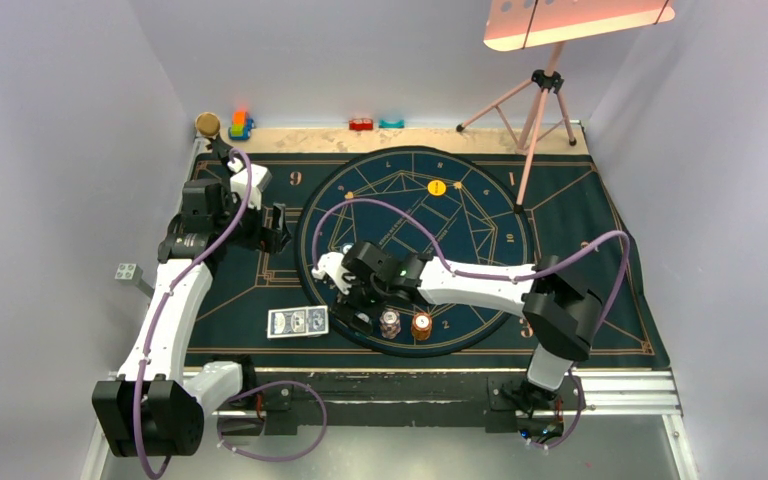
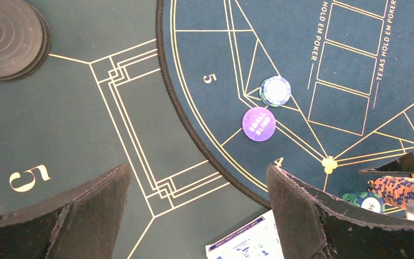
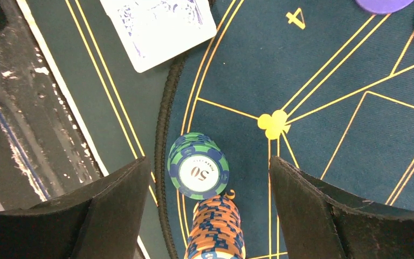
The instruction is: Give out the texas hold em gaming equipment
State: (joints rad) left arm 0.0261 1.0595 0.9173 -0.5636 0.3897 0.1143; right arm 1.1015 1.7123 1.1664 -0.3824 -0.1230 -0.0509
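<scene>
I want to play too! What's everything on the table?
mat: one, dark teal, gold lines
round mat: one, blue, its middle
playing cards: a few, blue backs, mat's near left
green-blue chip stack: one, marked 50, round mat's near edge
orange-blue chip stack: one, beside it
purple Small Blind disc: one, round mat's left
green-white chip stack: one, beside that disc
yellow disc: one, round mat's far part
toy blocks: several, far edge
tripod: one, pink, far right
left gripper: open, above mat's left
right gripper: open, above the 50 stack
</scene>
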